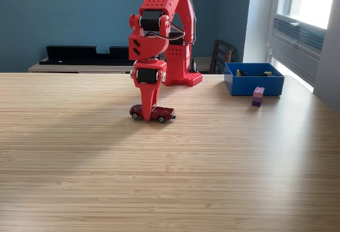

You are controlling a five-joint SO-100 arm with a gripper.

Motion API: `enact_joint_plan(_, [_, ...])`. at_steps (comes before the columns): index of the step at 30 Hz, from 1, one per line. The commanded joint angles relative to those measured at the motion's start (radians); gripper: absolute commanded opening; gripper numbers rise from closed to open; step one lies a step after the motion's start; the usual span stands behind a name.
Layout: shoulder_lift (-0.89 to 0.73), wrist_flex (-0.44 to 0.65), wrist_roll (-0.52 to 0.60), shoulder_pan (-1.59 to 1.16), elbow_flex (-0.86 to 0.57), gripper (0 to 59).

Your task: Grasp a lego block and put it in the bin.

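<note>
A small purple and pink lego block (257, 96) stands on the wooden table just in front of the blue bin (254, 85), at the exterior view's right. Small objects lie inside the bin. The red arm's gripper (147, 114) points straight down at the middle of the table, far to the left of the block. Its tip comes down over a dark red toy car (153, 113) and reaches table level. The near finger's flat face hides the gap between the fingers, so whether the car is clamped does not show.
The arm's red base (180, 70) sits at the table's far edge behind the gripper. A dark chair (222, 55) stands behind the table beside the bin. A black shelf (79, 54) runs along the blue back wall.
</note>
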Motion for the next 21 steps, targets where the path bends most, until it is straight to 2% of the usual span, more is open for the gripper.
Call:
enact_joint_plan(1, [0.072, 0.147, 0.052, -0.015, -0.219, 0.0])
enact_joint_plan(7, [0.074, 0.486, 0.100, -0.094, -0.551, 0.0])
enact_joint_plan(11, [0.074, 0.649, 0.126, -0.225, -0.715, 0.0])
enact_joint_plan(15, [0.074, 0.732, 0.166, -0.442, -0.779, 0.0])
enact_joint_plan(21, [0.074, 0.772, 0.193, -0.830, -0.781, 0.0])
